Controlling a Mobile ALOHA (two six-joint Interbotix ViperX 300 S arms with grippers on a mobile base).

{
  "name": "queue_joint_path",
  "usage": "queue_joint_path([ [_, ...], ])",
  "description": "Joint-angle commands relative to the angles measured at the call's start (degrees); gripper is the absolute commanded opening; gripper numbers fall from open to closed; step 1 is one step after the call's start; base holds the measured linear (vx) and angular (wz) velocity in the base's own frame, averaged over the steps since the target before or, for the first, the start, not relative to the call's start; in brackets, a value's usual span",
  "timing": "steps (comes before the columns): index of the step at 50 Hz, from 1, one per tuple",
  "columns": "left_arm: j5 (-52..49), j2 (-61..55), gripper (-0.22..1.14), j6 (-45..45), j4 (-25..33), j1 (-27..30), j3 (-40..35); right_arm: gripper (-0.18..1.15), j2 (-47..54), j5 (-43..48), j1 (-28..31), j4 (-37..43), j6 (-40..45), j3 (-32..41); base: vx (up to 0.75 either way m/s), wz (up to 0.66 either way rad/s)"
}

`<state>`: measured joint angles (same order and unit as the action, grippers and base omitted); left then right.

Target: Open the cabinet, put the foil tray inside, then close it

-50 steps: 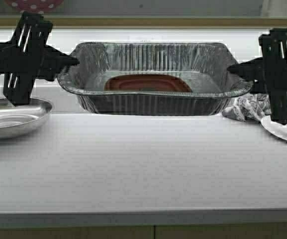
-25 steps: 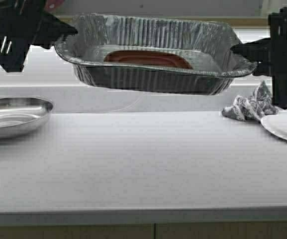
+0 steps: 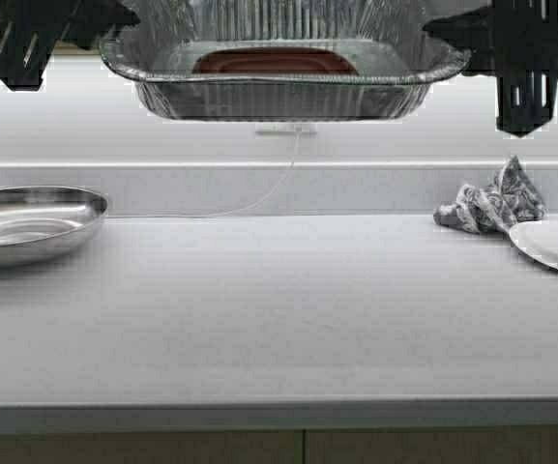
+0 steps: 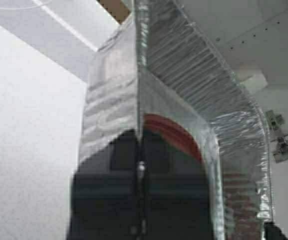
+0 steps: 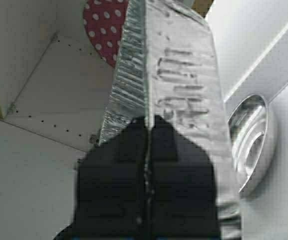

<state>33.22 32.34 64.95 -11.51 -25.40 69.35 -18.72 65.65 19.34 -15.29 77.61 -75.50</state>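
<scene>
The foil tray (image 3: 279,92) hangs high above the counter at the top of the high view, with a red-brown lid lying in it. My left gripper (image 3: 124,17) is shut on the tray's left rim and my right gripper (image 3: 438,31) is shut on its right rim. In the left wrist view the fingers pinch the rim (image 4: 140,135); the right wrist view shows the same on the other end (image 5: 146,122). The cabinet's white inside, with shelf-pin holes (image 5: 44,95) and a hinge (image 4: 282,145), shows behind the tray. The cabinet doors are partly in view.
A steel bowl (image 3: 27,222) sits on the grey counter (image 3: 279,309) at the left. A crumpled cloth (image 3: 491,205) and a white plate (image 3: 554,242) lie at the right. A red dotted thing (image 5: 104,25) is inside the cabinet. A thin cable runs along the back wall.
Both grippers have lifted the foil tray steadily upward from just above the counter to the top of the high view. The tray's left side was higher half a second ago; now it is level.
</scene>
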Motion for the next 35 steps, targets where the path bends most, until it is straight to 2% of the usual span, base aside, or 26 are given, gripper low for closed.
queue_joint_path([
  [1,0.53,-0.97,0.03,0.00,-0.18,-0.53,-2.90,0.08,-6.94,-11.69,1.05,-0.44,2.37,5.54,0.00,0.00],
  [11,-0.35,-1.41,0.03,0.88,-0.18,-0.53,-5.54,0.08,-13.71,-29.62,1.05,-1.41,3.60,12.13,0.00,0.00],
  [17,-3.43,-1.49,0.03,0.88,-0.26,-0.53,-8.44,0.08,-14.68,-36.30,1.05,-0.97,3.52,14.68,0.00,0.00],
  [35,-14.77,-6.86,0.03,1.76,-0.35,-0.53,-23.29,0.07,-7.56,-35.95,-2.37,0.26,4.04,21.36,0.00,0.00],
])
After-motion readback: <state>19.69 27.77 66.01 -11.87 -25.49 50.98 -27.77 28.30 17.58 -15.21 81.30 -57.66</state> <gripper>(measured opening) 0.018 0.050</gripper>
